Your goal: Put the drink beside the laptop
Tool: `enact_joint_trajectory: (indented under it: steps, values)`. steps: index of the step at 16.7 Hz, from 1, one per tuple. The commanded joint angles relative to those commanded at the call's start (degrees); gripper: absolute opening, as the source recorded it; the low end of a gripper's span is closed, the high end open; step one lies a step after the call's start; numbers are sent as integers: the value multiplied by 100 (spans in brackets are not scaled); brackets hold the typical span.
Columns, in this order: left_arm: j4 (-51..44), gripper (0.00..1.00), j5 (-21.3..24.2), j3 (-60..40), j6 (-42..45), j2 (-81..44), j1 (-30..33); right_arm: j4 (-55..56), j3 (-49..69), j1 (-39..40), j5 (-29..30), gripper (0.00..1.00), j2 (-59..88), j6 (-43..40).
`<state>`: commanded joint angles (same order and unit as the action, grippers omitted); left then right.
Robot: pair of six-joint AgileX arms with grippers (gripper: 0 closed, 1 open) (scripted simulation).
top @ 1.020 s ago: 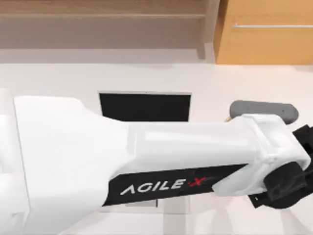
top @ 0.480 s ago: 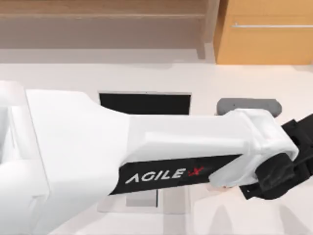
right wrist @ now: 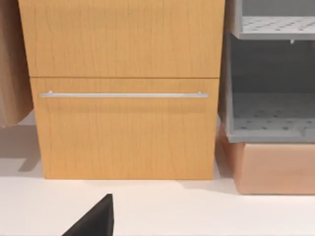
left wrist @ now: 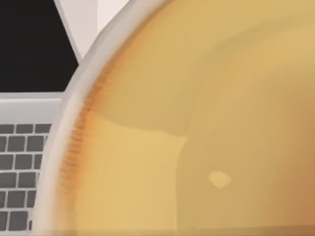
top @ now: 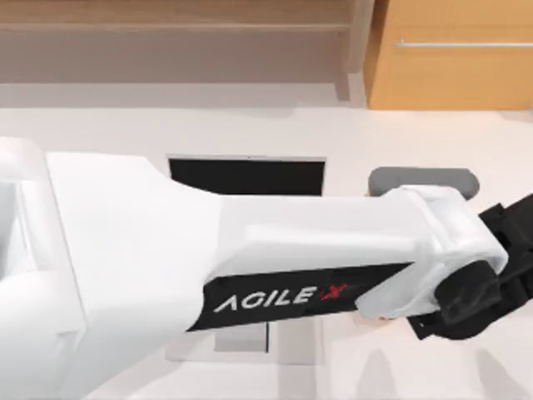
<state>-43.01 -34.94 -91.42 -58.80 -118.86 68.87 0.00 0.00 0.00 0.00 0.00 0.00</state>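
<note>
From above, the left arm reaches across the laptop (top: 246, 177) toward the right of the frame, its gripper (top: 466, 304) over the table (top: 433, 133) just right of the laptop. The left wrist view has the drink (left wrist: 206, 128) pressed close, laptop keys at lower left. Whether the fingers clamp it cannot be told. A paper cup is light and crushable; grip mid-wall, gently. The right arm is parked.

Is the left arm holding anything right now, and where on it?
Cannot tell: the drink sits very close to the left wrist camera, beside the laptop, but no grip is visible.
</note>
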Motion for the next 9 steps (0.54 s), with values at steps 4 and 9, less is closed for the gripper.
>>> enact_joint_trajectory:
  steps: [4, 9]
  values:
    - [0, 100, 0, 0, 0, 0, 0, 0, 0, 0, 0, 100, 0, 0]
    - [0, 100, 0, 0, 0, 0, 0, 0, 0, 0, 0, 100, 0, 0]
